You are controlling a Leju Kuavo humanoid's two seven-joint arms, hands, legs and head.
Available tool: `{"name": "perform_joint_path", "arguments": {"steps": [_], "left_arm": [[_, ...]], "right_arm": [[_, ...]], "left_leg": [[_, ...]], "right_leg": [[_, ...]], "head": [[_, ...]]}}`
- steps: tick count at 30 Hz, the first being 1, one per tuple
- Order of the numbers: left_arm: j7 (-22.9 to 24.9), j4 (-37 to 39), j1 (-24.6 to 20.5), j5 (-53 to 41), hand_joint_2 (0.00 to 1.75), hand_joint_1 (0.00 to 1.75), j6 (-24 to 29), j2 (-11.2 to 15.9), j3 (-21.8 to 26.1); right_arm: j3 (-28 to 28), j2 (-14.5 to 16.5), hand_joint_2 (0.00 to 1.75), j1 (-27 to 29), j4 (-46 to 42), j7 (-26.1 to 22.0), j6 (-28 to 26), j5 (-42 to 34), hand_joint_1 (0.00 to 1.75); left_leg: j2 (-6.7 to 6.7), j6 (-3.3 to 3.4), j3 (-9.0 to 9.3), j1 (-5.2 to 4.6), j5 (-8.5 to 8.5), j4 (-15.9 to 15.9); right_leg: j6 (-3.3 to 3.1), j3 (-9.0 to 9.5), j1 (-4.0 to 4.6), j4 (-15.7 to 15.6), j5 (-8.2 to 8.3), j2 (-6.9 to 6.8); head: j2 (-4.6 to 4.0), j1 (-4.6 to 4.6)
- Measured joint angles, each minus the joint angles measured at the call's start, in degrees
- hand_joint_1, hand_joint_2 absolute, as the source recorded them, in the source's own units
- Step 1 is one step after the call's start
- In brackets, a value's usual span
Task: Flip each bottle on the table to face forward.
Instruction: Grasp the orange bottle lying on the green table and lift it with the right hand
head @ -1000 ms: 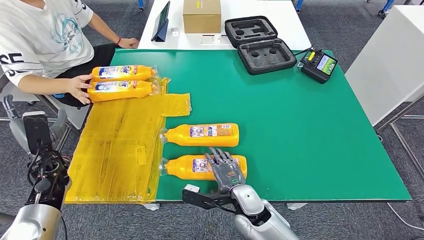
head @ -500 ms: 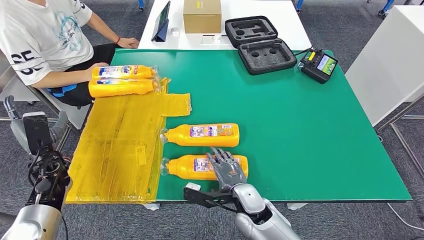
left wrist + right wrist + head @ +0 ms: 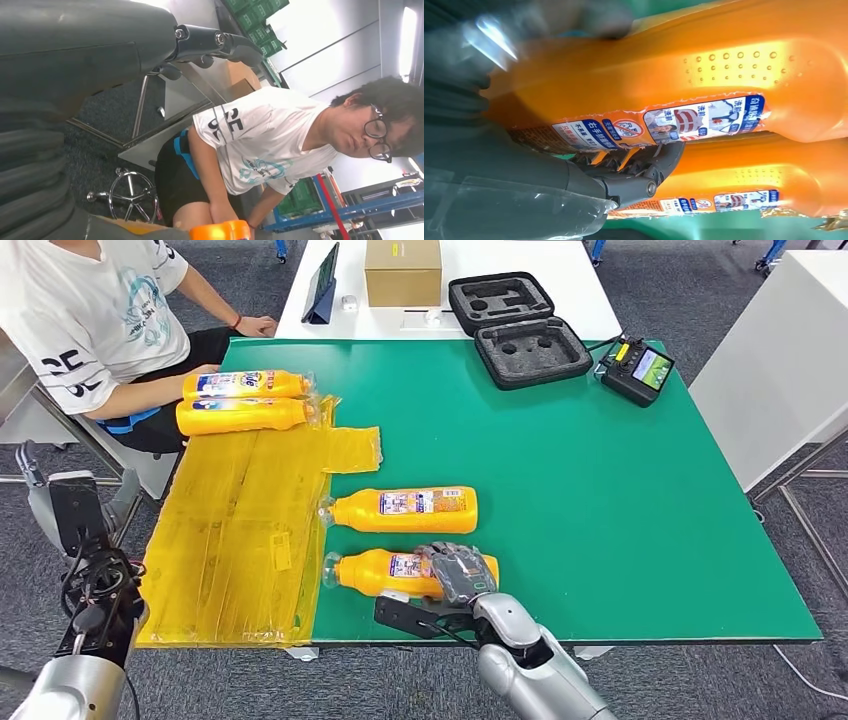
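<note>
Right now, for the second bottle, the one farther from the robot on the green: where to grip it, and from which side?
Probably the wide body of the second bottle, at the labelled middle, not the narrow neck. It lies flat on its side, cap toward the yellow sheet, so come from above with fingers across its width. The right hand is on the nearer bottle, which lies close alongside, so the far side looks freer.

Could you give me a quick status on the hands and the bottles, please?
Right hand gripping the nearest bottle on the green table. Left hand off the table, state unclear. Second bottle beside it untouched. Nothing in the way.
</note>
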Motion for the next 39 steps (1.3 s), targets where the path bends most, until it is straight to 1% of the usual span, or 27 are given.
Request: {"name": "perform_joint_path", "arguments": {"steps": [3,7,11,13,15,16,17,21,22,25,26,35,39], "left_arm": [[0.0,0.0,0.0,0.5,1.75,0.00,-0.5,0.0,-0.3],[0.0,0.0,0.0,1.9,1.75,0.00,-2.7,-0.2,-0.6],[0.0,0.1,0.0,3.0,1.75,0.00,-4.6,-0.5,-0.9],[0.0,0.2,0.0,5.1,1.75,0.00,-7.5,-0.7,-1.0],[0.6,0.4,0.1,8.3,1.75,0.00,-12.1,-1.0,-1.2],[1.2,0.4,0.1,10.0,1.75,0.00,-14.4,-1.2,-1.3],[1.7,0.4,0.2,11.3,1.75,0.00,-16.1,-1.4,-1.4],[3.1,0.4,0.4,13.7,1.75,0.00,-19.2,-1.6,-1.5],[4.4,0.4,0.6,16.0,1.75,0.00,-21.7,-1.8,-1.7],[9.1,-0.1,2.1,25.4,1.75,0.00,-31.4,-2.5,-3.4],[9.9,-0.4,2.5,27.1,1.75,0.00,-33.1,-2.6,-4.2],[12.5,-1.4,3.3,32.9,1.75,0.00,-38.6,-2.8,-6.8],[13.9,-4.1,5.0,35.5,1.75,0.00,-42.7,-2.8,-8.4]], "right_arm": [[0.0,0.2,1.75,-0.7,0.6,-1.8,0.5,-2.0,1.75],[-0.3,0.8,1.75,-1.6,1.2,-9.8,1.1,-10.9,1.75],[-0.6,1.6,1.75,-1.8,1.7,-14.4,1.4,-16.1,1.75],[-1.1,1.9,1.75,-1.7,1.8,-19.5,0.9,-20.8,1.75],[-2.0,2.6,1.75,-1.7,1.4,-26.6,-0.6,-27.2,1.75],[-2.5,3.0,1.75,-1.6,1.2,-29.5,-1.4,-29.9,1.75],[-2.9,3.3,1.75,-1.6,0.9,-31.3,-1.9,-31.7,1.75],[-3.4,3.7,1.75,-1.5,0.4,-33.2,-2.7,-33.8,1.75],[-3.7,4.0,1.75,-1.4,-0.1,-34.5,-3.4,-35.1,1.75],[-4.9,5.6,1.75,-0.3,-3.0,-39.9,-6.6,-40.8,1.75],[-5.2,6.1,1.75,0.2,-3.9,-40.9,-7.3,-41.9,1.75],[-6.2,7.2,1.75,1.6,-6.5,-43.7,-10.6,-45.8,1.75],[-7.9,7.9,1.75,2.5,-7.5,-44.2,-13.0,-47.9,1.75]], "left_leg": [[0.06,0.00,0.01,0.01,0.00,0.0],[0.07,0.00,0.02,0.02,0.00,0.0],[0.05,0.00,-0.01,0.03,0.02,0.0],[0.05,0.00,-0.05,0.02,0.02,0.0],[0.05,0.00,-0.07,0.01,0.02,0.0],[0.05,0.00,-0.07,0.00,0.01,0.0],[0.05,0.00,-0.07,0.00,0.01,0.0],[0.05,0.00,-0.08,0.00,0.01,0.0],[0.05,0.00,-0.08,0.00,0.01,0.0],[0.05,-0.01,-0.12,0.00,-0.01,0.0],[0.05,-0.01,-0.12,0.01,-0.01,0.0],[0.04,-0.01,-0.13,0.02,0.00,0.0],[0.04,-0.01,-0.14,0.00,-0.01,0.0]], "right_leg": [[0.00,0.00,0.02,0.0,0.00,0.03],[-0.01,-0.01,0.05,0.0,0.01,0.04],[-0.01,-0.01,0.06,0.0,0.01,0.01],[-0.01,-0.04,0.06,0.0,0.01,0.02],[-0.01,-0.08,0.06,0.0,0.01,0.03],[-0.01,-0.08,0.06,0.0,0.01,0.02],[-0.01,-0.08,0.05,0.0,0.01,0.02],[0.00,-0.08,0.05,0.0,0.01,0.01],[0.00,-0.08,0.05,0.0,0.01,0.01],[0.00,-0.12,0.03,0.0,0.01,0.03],[0.00,-0.13,0.03,0.0,0.01,0.03],[-0.01,-0.13,0.05,0.0,0.01,0.03],[0.00,-0.13,0.05,0.0,0.00,0.03]], "head": [[0.00,-0.01],[0.00,-0.02],[0.00,-0.01],[0.00,-0.01],[0.00,-0.02],[0.00,-0.02],[0.00,-0.01],[0.00,-0.01],[0.00,-0.01],[0.00,0.00],[0.00,-0.01],[0.00,-0.01],[0.00,-0.02]]}}
